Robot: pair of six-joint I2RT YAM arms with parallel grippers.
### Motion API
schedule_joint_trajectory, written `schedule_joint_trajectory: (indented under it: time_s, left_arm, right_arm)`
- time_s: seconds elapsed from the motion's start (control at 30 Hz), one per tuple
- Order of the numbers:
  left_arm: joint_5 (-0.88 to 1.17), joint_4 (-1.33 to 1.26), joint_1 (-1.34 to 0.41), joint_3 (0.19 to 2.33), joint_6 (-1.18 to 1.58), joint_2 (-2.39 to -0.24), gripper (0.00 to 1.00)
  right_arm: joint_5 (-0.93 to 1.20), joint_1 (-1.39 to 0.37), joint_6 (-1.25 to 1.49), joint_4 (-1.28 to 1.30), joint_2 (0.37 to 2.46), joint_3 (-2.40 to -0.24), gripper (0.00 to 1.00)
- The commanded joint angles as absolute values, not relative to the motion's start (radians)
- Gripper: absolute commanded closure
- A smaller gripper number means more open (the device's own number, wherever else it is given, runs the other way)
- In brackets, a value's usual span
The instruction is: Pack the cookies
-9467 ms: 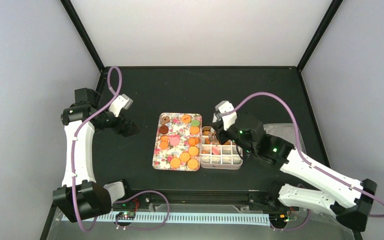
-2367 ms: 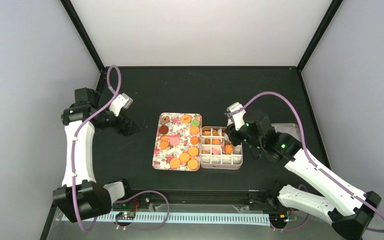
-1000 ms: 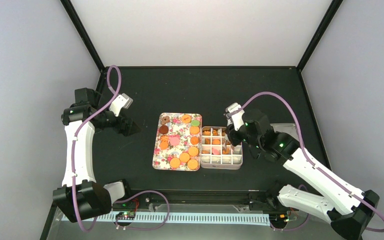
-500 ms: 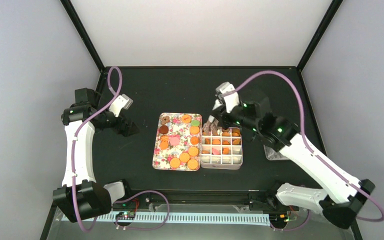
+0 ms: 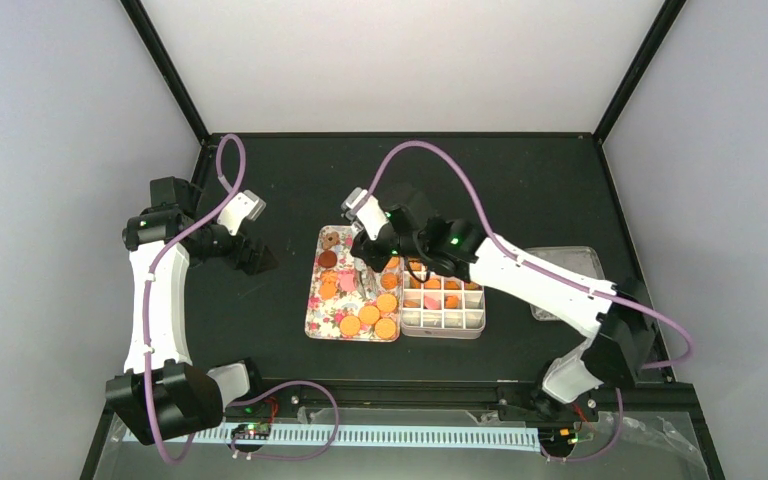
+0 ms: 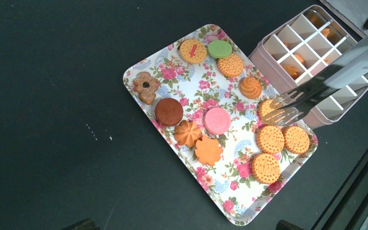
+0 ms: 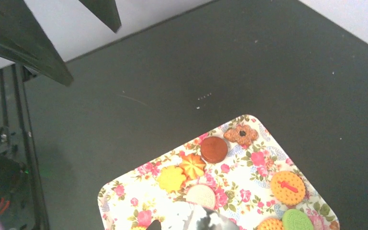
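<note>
Several cookies, among them a pink one (image 6: pixel 217 120), a brown one (image 6: pixel 168 111) and a green one (image 6: pixel 219 49), lie on the flower-patterned tray (image 5: pixel 318 318), which also shows in the left wrist view (image 6: pixel 220 184). More cookies sit in the far cells of the divided box (image 5: pixel 443 320). My right gripper (image 5: pixel 372 250) is shut on metal tongs (image 6: pixel 287 108). The tong tips hang over an orange cookie (image 6: pixel 264 106) at the tray's box side. My left gripper (image 5: pixel 258 258) is open and empty, left of the tray.
The divided box (image 6: pixel 301 40) stands against the tray's right side. A clear lid (image 5: pixel 585 265) lies on the table right of the box, partly behind my right arm. The table's front rail (image 5: pixel 400 395) runs below the tray.
My right arm has swung left with the tongs, from over the divided box to over the tray. The left arm has not moved.
</note>
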State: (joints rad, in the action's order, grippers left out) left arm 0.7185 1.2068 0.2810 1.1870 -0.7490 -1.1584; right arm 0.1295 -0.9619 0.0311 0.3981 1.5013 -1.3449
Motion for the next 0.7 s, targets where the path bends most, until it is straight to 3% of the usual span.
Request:
schedule_joint_trajectory:
  time_s: [0.0,0.67]
  left_arm:
    - [0.707,1.235,0.289,1.218,-0.762,-1.15,0.01]
    - [0.713,1.227,0.289,1.2,-0.779,-1.143,0.01]
  right_arm:
    - [0.079,-0.991,0.016,0.35,1.532,-1.357,0.77]
    - [0.037,-1.065,0.018,0.313,1.554,-1.231,0.69]
